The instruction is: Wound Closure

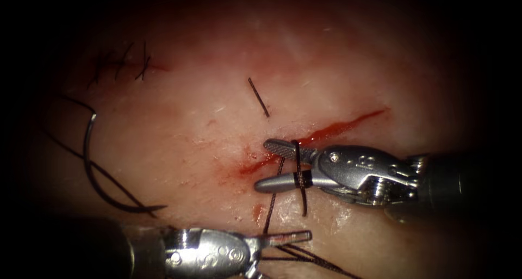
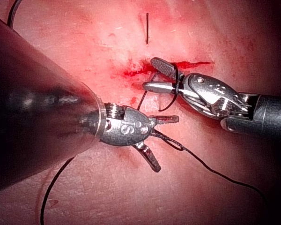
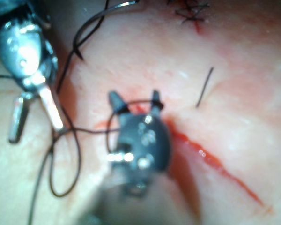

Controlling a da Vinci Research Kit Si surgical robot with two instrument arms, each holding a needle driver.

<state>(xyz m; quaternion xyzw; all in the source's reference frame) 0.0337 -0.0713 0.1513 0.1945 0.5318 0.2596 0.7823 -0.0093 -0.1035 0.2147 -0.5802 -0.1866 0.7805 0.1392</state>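
**Thread looped round the right tool's parted jaws at the cut; needle lies free**

We see the tissue (image 1: 179, 121) spread under both tools, pale pink and wet. Its cut (image 1: 337, 129) runs as a red slanted line, and we take it as our landmark. Red fluid (image 1: 239, 170) stains the surface at the cut's lower end, just beside the tools' tips.

The right tool (image 1: 274, 165) comes in over the lower end of the cut, its jaws standing apart with one tip on the cut line and the other just below it. Nothing is clamped between them that we can tell; the thread (image 1: 298, 173) is wrapped round both jaws as a dark loop and hangs down from it toward the other tool.

The left tool (image 1: 293, 238) sits well below the cut, on its left side. In the left wrist view its jaws (image 2: 161, 140) stand wide apart, with thread running through the fork between them; we cannot tell if they grip it.

The needle (image 1: 95, 175) lies far to the left of the cut, flat on the tissue as a dark curve, held by neither tool, and we cannot see it piercing the surface. Thread trails from it.

An older row of stitches (image 1: 122, 64) lies up and left of the cut. A short cut end of thread (image 1: 259, 97) rests just above the cut's middle
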